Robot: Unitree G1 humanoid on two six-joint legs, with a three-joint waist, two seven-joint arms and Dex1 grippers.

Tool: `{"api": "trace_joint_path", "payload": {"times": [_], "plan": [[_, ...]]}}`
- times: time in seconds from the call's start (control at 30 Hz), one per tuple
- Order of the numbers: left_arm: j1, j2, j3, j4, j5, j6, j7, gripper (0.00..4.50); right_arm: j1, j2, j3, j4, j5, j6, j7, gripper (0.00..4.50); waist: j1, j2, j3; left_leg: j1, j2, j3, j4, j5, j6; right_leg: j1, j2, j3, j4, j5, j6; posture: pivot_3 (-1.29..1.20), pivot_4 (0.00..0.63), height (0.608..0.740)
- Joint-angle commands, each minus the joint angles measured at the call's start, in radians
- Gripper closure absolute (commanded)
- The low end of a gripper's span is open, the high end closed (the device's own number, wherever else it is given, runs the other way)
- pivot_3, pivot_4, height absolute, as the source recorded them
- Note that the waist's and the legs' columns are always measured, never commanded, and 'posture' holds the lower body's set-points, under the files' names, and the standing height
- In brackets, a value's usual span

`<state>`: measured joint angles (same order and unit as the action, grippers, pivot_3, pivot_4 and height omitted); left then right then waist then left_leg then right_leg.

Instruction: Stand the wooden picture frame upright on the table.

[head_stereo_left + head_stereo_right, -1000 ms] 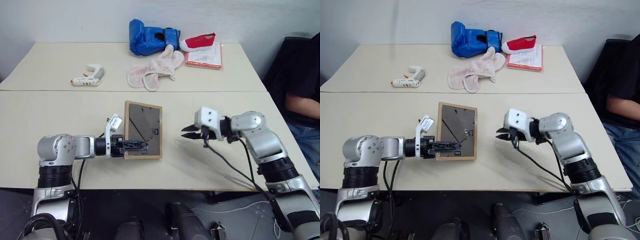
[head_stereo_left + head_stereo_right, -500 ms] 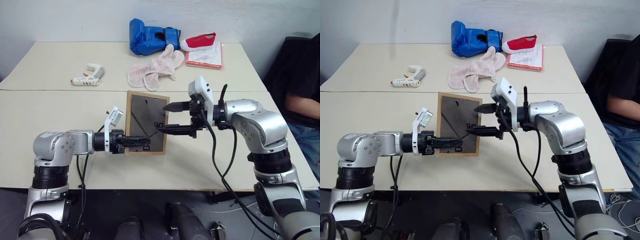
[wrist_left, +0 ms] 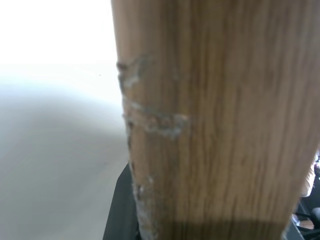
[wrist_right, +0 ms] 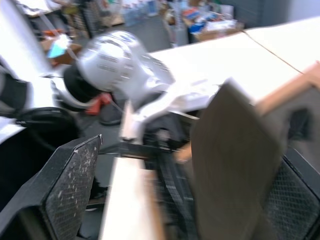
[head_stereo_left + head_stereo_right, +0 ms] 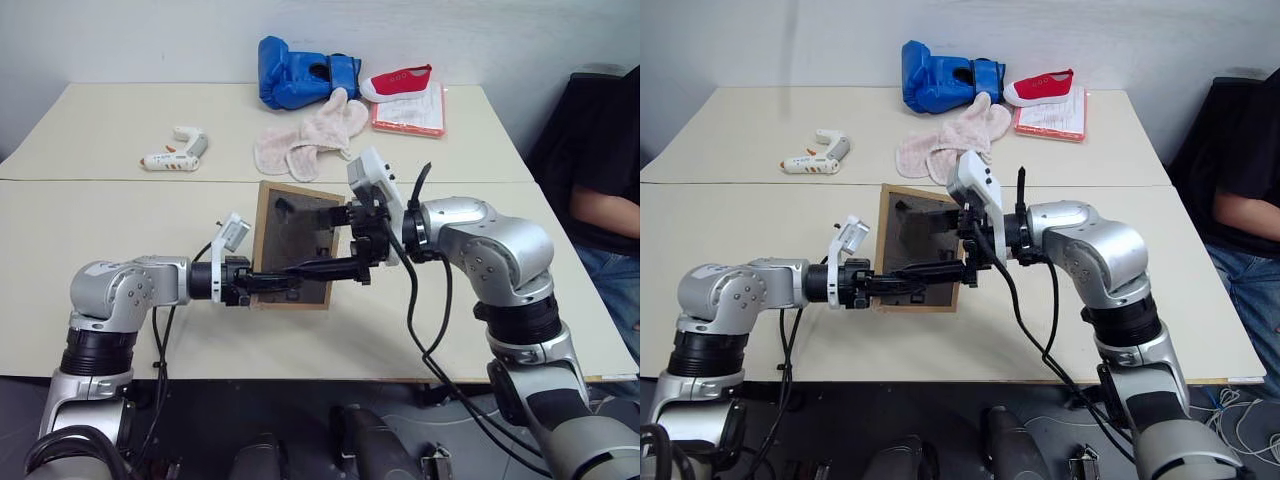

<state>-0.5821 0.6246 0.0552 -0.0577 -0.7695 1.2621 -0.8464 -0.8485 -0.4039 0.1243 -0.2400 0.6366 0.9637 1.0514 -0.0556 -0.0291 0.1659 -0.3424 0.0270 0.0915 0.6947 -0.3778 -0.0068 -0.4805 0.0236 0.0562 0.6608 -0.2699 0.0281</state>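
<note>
The wooden picture frame [image 5: 283, 240] is tipped up off the table [image 5: 120, 230], its dark grey back toward me and its front hidden. My left gripper [image 5: 280, 284] is shut on the frame's lower left border, which shows close up as the light wood border [image 3: 215, 125] in the left wrist view. From the right, my right gripper [image 5: 335, 240] reaches in open, both fingers across the frame's right side over its back. In the right wrist view its fingers [image 4: 75, 185] stand wide apart, with the frame's grey stand [image 4: 230, 165] between them.
On the far table lie a blue boxing glove [image 5: 295, 72], a red shoe [image 5: 398, 80] on a pink-edged pad [image 5: 410, 112], a pink cloth [image 5: 305, 140] and a white glue gun [image 5: 178, 152]. A person [image 5: 605, 170] sits at the right edge.
My right gripper has opened, risen and swung left onto the frame's back. The left gripper has lifted the frame a little and rolled it more upright.
</note>
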Motion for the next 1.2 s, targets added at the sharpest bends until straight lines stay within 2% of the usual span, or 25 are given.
{"api": "trace_joint_path", "payload": {"times": [0.03,0.1,0.3,0.33,0.37,0.4,0.47,0.53,0.63,0.73,0.9,1.0,1.1,1.2], "plan": [[-0.042,0.020,0.017,0.028,0.000,-0.027,-0.020,3.68,0.041,-0.082,-0.080,-0.101,0.092,0.021,0.033,0.00,0.002,0.000,0.000,0.000,0.000,0.000,0.000,0.000,0.000,0.000,0.000,0.000,0.000,0.000,0.000,0.00,0.150,0.740],[-0.048,0.025,0.016,0.035,-0.003,-0.027,-0.026,3.68,0.058,-0.116,-0.083,-0.115,0.093,0.012,0.030,0.00,0.003,0.000,0.000,0.000,0.000,0.000,0.000,0.000,0.001,0.001,0.000,0.000,-0.001,0.000,0.000,0.00,0.150,0.740],[-0.067,0.031,0.014,0.043,-0.018,-0.015,-0.033,3.68,0.144,-0.261,-0.013,-0.095,-0.185,-0.297,-0.014,0.00,-0.001,0.000,0.000,-0.001,0.000,0.000,0.000,-0.001,0.001,0.000,0.000,0.000,-0.001,0.000,0.000,0.00,0.150,0.740],[-0.070,0.033,0.013,0.042,-0.022,-0.010,-0.036,3.68,0.175,-0.293,0.007,-0.067,-0.286,-0.467,-0.009,0.00,-0.001,-0.001,0.000,-0.001,0.000,0.000,0.000,-0.001,0.001,0.000,0.000,0.000,-0.001,0.000,0.000,0.00,0.150,0.740],[-0.075,0.036,0.013,0.039,-0.030,-0.001,-0.042,3.68,0.208,-0.332,0.036,0.001,-0.445,-0.734,-0.060,0.00,0.001,-0.001,0.000,-0.001,0.000,0.000,0.000,-0.001,0.001,0.000,0.000,0.000,-0.001,0.000,0.000,0.00,0.150,0.740],[-0.079,0.039,0.012,0.038,-0.036,0.006,-0.047,3.68,0.225,-0.365,0.073,0.089,-0.622,-1.044,-0.148,0.00,0.001,-0.001,0.001,-0.001,0.000,0.000,0.000,0.000,0.001,0.000,0.001,0.000,-0.002,0.000,0.000,0.00,0.150,0.740],[-0.085,0.045,0.005,0.036,-0.038,0.010,-0.059,3.68,0.210,-0.385,0.121,0.250,-0.854,-1.490,-0.310,0.00,0.000,-0.002,0.001,-0.002,-0.001,0.001,0.000,-0.001,0.002,0.000,0.001,0.001,-0.004,0.001,0.002,0.00,0.150,0.740],[-0.091,0.049,-0.001,0.038,-0.039,0.012,-0.064,3.68,0.165,-0.375,0.147,0.378,-0.994,-1.725,-0.437,0.00,-0.006,-0.002,0.001,-0.002,-0.002,0.002,0.000,-0.001,0.002,0.000,0.001,0.003,-0.004,0.001,0.002,0.00,0.150,0.740],[-0.106,0.047,0.000,0.043,-0.048,0.027,-0.069,3.68,0.083,-0.335,0.162,0.516,-1.200,-1.923,-0.652,0.00,-0.017,-0.003,0.002,-0.002,-0.001,0.003,0.000,0.000,0.001,-0.002,0.002,0.004,-0.002,0.001,0.002,0.00,0.150,0.740],[-0.118,0.049,-0.004,0.030,-0.070,0.054,-0.085,3.68,-0.004,-0.279,0.198,0.604,-1.442,-2.006,-0.910,0.00,-0.030,-0.003,0.002,-0.001,-0.001,0.004,0.000,0.001,0.000,-0.002,0.002,0.004,0.000,0.001,0.001,0.00,0.150,0.740],[-0.117,0.055,-0.012,0.006,-0.085,0.074,-0.091,3.68,-0.108,-0.214,0.247,0.720,-1.644,-1.988,-1.219,0.00,-0.030,-0.003,0.002,0.000,0.000,0.004,-0.001,0.002,-0.002,-0.002,0.002,0.004,0.002,-0.001,-0.001,0.00,0.150,0.740],[-0.117,0.053,0.000,0.005,-0.093,0.087,-0.086,3.68,-0.145,-0.210,0.291,0.744,-1.732,-1.979,-1.354,0.62,-0.030,-0.003,0.002,0.000,0.000,0.004,-0.001,0.002,-0.002,-0.002,0.002,0.004,0.002,-0.001,-0.001,0.00,0.150,0.740],[-0.121,0.050,0.021,0.015,-0.111,0.109,-0.079,3.68,-0.174,-0.206,0.350,0.776,-1.820,-1.957,-1.465,1.59,-0.030,-0.003,0.002,0.001,0.000,0.004,-0.001,0.002,-0.002,-0.002,0.002,0.004,0.002,-0.001,-0.001,0.00,0.150,0.740],[-0.134,0.049,0.052,0.035,-0.137,0.150,-0.070,3.68,-0.200,-0.203,0.398,0.791,-1.907,-1.918,-1.631,2.18,-0.033,-0.003,0.002,0.001,0.000,0.004,-0.001,0.002,-0.002,-0.002,0.002,0.004,0.002,-0.001,-0.001,0.00,0.150,0.740]]}}
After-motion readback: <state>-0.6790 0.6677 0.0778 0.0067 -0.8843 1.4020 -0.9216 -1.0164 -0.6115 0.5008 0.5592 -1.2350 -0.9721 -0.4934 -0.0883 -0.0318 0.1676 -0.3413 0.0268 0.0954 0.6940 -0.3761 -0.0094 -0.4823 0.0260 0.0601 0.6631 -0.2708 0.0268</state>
